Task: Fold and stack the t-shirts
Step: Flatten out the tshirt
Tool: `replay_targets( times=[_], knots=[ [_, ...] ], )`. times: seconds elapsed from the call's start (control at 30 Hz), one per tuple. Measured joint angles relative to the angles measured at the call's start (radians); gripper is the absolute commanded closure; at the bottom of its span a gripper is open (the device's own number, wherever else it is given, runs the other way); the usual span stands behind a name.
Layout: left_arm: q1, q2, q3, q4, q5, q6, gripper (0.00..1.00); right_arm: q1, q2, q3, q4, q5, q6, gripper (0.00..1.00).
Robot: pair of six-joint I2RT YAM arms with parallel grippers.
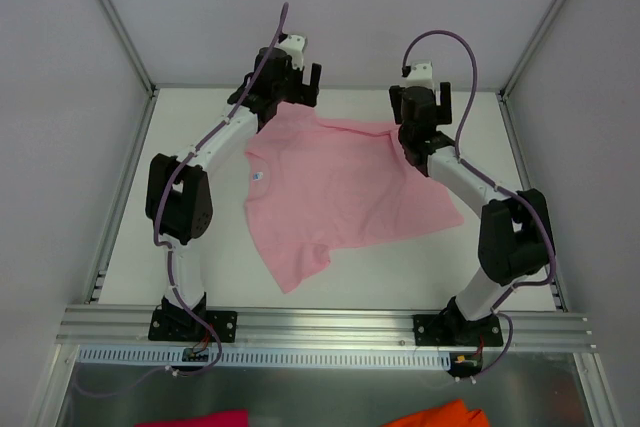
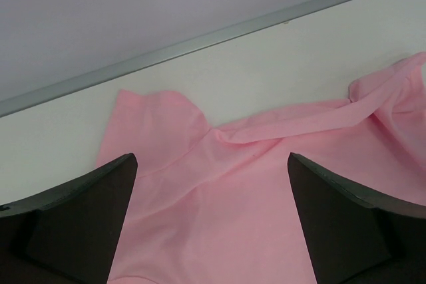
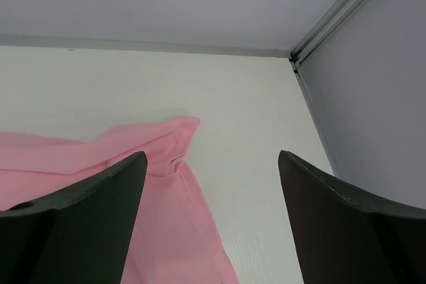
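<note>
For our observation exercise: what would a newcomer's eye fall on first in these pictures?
A pink t-shirt lies spread, slightly rumpled, in the middle of the white table, collar toward the left. Both black claws stand open above its far edge, the left claw over one sleeve and the right claw over a far corner.

My two arms (image 1: pixel 225 137) comprise white links (image 1: pixel 465 177), black joint housings (image 1: pixel 180 197), black base plates (image 1: pixel 193 325), one purple cable (image 1: pixel 440 33) each, and dark wedge-shaped gripper fingers (image 2: pixel 80 224).

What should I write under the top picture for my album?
Left gripper and right gripper hang open above a pink t-shirt on the table.
</note>
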Motion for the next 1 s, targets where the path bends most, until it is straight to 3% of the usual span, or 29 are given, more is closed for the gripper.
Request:
replay_targets(
  times=[0.07, 0.17, 0.27, 0.3, 0.67, 1.0],
  knots=[
    [-0.006, -0.006, -0.019, 0.031, 0.0, -0.003, 0.01, 0.0, -0.024, -0.027, 0.019, -0.014, 0.01, 0.19],
    [-0.023, -0.039, -0.082, 0.049, -0.006, -0.01, 0.01, 0.0, -0.089, -0.07, -0.012, -0.054, 0.048, 0.4],
    [-0.059, -0.082, -0.156, 0.055, -0.006, -0.029, 0.01, 0.005, -0.149, -0.06, -0.113, -0.095, 0.109, 0.73],
    [-0.073, -0.099, -0.182, 0.062, -0.006, -0.036, 0.01, 0.008, -0.163, -0.048, -0.15, -0.105, 0.135, 0.97],
    [-0.208, -0.284, -0.539, 0.167, -0.034, -0.105, 0.01, 0.045, -0.248, -0.073, -0.507, -0.164, 0.397, 0.99],
    [-0.193, -0.396, -0.716, 0.211, -0.069, -0.208, 0.01, 0.045, -0.169, -0.24, -0.54, -0.284, 0.479, 0.99]
  ],
)
